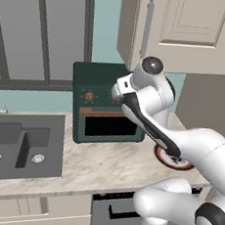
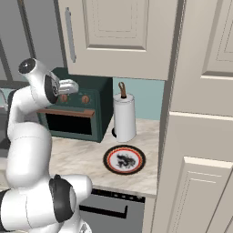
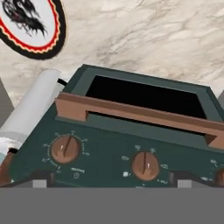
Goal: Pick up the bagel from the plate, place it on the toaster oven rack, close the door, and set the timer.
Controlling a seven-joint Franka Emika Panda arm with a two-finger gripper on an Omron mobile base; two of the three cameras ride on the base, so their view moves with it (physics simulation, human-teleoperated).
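The dark green toaster oven [image 1: 105,84] [image 2: 86,107] stands on the counter under the wall cabinet. Its door [image 1: 110,126] [image 3: 144,94] stands shut, black window below the copper handle bar [image 3: 135,116]. My gripper [image 3: 116,181] [image 2: 76,86] hovers open just in front of the orange knobs [image 3: 145,165], with nothing between its fingertips [image 3: 43,179]. The plate [image 2: 109,159] [image 3: 56,22] [image 1: 178,164] lies on the counter to the oven's right, with nothing on its patterned centre. The bagel and the toaster oven rack are hidden from view.
A white paper-towel roll [image 2: 124,116] [image 3: 30,109] stands between oven and plate. A dark sink [image 1: 17,144] lies left of the oven. A tall beige cabinet panel [image 2: 200,136] bounds the right side. Wall cabinets [image 1: 182,28] hang low over the oven.
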